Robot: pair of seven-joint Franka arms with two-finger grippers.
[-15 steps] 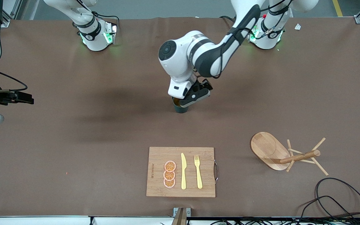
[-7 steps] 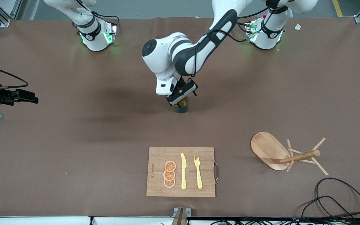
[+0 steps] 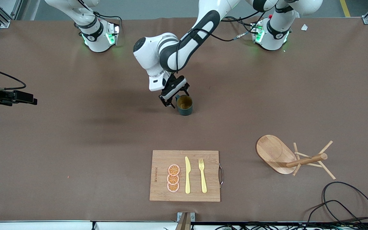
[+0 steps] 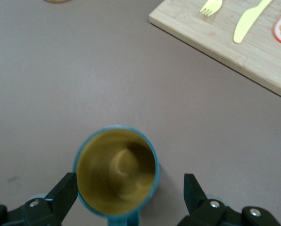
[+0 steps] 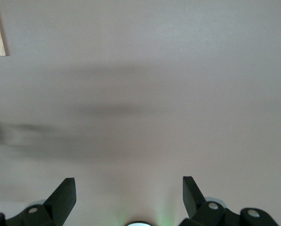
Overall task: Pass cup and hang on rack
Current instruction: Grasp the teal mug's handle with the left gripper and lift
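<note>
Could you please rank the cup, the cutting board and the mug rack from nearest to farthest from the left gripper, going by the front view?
1. The cup, right beside the open left gripper.
2. The cutting board, nearer the front camera.
3. The mug rack, toward the left arm's end.

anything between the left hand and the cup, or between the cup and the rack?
Nothing visible. The left hand is open right at the cup, which stands upright partly between its fingers. The rack lies tipped on its side, nearer the front camera, toward the left arm's end; only bare table lies between. The cutting board sits off that line.
</note>
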